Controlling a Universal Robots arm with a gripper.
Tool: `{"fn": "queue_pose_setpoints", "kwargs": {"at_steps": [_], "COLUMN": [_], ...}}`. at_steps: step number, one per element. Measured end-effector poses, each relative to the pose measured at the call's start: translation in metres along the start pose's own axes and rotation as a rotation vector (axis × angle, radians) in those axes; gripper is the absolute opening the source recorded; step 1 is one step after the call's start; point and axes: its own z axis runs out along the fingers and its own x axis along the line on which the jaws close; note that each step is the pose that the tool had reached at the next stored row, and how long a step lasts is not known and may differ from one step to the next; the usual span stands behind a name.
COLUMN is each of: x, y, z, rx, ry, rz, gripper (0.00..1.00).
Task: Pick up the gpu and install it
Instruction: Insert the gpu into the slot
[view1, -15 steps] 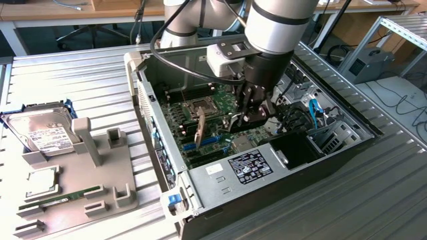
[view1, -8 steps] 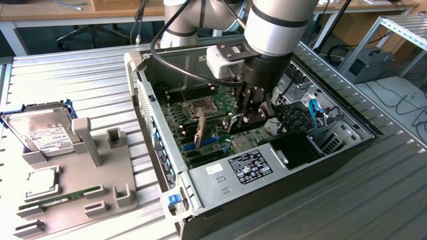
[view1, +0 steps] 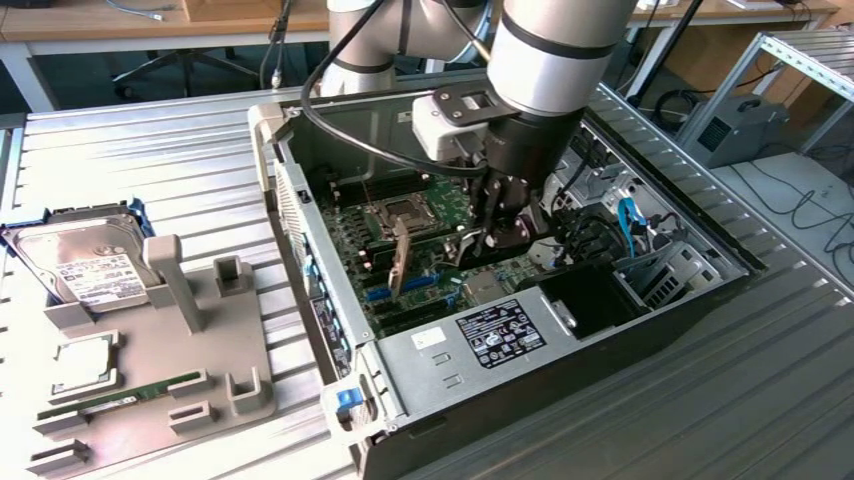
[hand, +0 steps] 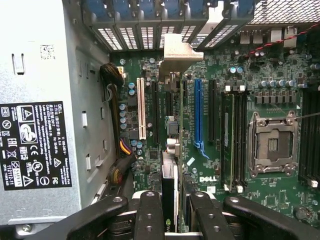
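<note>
The gpu (hand: 170, 175) is a thin black card seen edge-on, with its pale metal bracket end toward the case's rear slot covers. It stands on edge over the green motherboard (hand: 215, 65), between the white slot and the blue slot. My gripper (hand: 175, 200) is shut on it, one black finger on each face. In the exterior view the gripper (view1: 501, 238) reaches down into the open PC case (view1: 287, 200), and the gpu (view1: 400, 262) juts from it toward the exterior view's left. I cannot tell whether the card is seated in a slot.
A grey power supply (view1: 501, 335) fills the case's near end, close beside the card. The empty CPU socket (view1: 400, 210) lies beyond it. Cables crowd the case on the exterior view's right. Outside, a grey fixture (view1: 200, 400) carries a hard drive in a blue frame (view1: 80, 265) and a green RAM stick (view1: 120, 395).
</note>
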Motion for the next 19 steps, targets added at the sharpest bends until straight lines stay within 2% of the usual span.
{"fn": "queue_pose_setpoints", "kwargs": {"at_steps": [19], "x": [0.0002], "y": [0.0003], "z": [0.0078], "rx": [0.0000], "ry": [-0.0001], "rz": [0.000], "gripper": [0.26]}}
